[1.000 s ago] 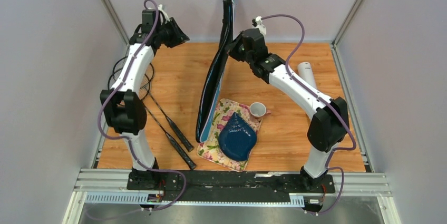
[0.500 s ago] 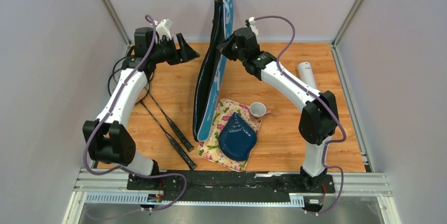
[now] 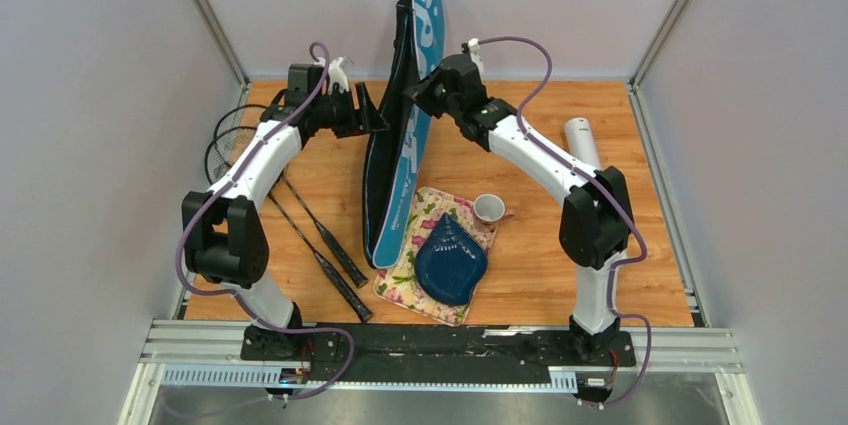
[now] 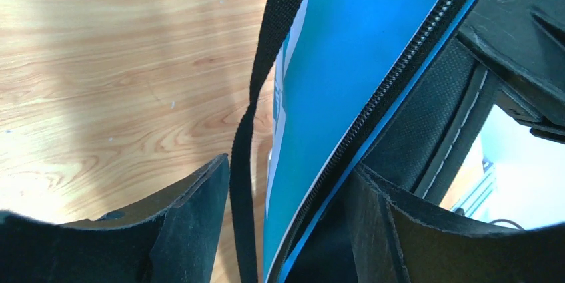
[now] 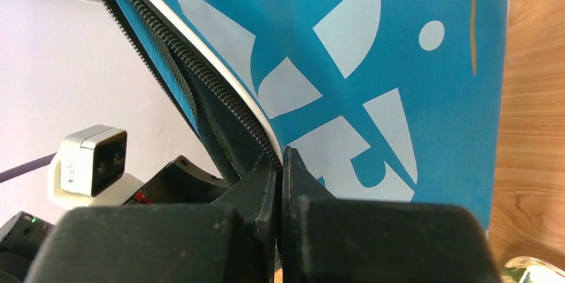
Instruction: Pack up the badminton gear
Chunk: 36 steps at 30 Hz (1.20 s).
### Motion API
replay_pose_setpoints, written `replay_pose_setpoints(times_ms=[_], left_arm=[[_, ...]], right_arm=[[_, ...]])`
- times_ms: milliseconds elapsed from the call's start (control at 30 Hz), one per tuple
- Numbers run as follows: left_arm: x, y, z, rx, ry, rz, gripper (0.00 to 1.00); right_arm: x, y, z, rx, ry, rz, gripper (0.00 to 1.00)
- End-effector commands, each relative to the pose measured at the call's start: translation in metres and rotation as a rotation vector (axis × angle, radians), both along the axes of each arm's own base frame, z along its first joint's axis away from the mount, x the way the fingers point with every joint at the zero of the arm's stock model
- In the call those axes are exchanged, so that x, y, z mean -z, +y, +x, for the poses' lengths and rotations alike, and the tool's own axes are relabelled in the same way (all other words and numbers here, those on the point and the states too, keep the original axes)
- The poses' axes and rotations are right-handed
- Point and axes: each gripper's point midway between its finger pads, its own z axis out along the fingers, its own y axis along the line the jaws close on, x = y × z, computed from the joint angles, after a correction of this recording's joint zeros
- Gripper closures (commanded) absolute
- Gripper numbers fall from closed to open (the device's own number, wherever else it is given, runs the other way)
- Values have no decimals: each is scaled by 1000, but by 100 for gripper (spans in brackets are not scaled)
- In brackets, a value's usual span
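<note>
Racket bag (image 3: 405, 145) stands on edge at centre, two black rackets (image 3: 340, 261) lying to its left and the white tube (image 3: 582, 138) far right, its zipper rim pinched tight by the right gripper (image 5: 281, 163), the left gripper (image 4: 290, 166) straddling its edge with jaws wide.

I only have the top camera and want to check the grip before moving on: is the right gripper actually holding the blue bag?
Observer: Yes. In the right wrist view the right gripper is shut on the racket bag at its zipper edge.
Operator: And the left one?
Observer: The left gripper is open, with the bag's blue panel and zipper edge between its jaws.
Operator: Anything loose there?
Observer: A black strap hangs in that gap too, beside the bag.
</note>
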Motion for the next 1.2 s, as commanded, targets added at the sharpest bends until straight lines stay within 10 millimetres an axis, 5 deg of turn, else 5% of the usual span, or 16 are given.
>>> replay_pose_setpoints(times_ms=[0,200,300,433,467,500,600,633,733,833,967,1000,1167], left_arm=[[-40,13,9,-45,-112,53,30],[-14,47,12,-144,-34,202,44],[-5,42,10,-134,-12,145,38],[-22,25,16,-83,-62,58,40],[-18,27,15,-80,-31,70,45],[-31,29,23,-91,-52,85,71],[-24,51,38,-174,-47,210,100],[-24,67,45,-251,-65,276,100],[-22,77,57,-304,-118,306,100],[-20,66,63,-283,-108,249,100],[-19,50,58,-241,-39,172,66],[-21,50,55,-239,-32,168,47],[-47,59,18,-259,-55,111,35]], right_arm=[[-42,-1,26,64,-69,155,100],[-55,8,23,10,-86,227,100],[-61,14,18,-44,-121,245,100],[-71,11,7,-54,-161,325,100],[-73,7,1,-54,-168,334,100],[-76,5,-1,-53,-177,343,100],[-75,-7,-9,-30,-173,353,100],[-74,-13,-10,-5,-180,352,100],[-71,-27,-7,59,-229,329,100],[-65,-29,-2,82,-285,305,100],[-47,-36,4,141,-279,303,100],[-46,-39,3,155,-289,289,100],[-31,-45,-1,185,-313,164,100]])
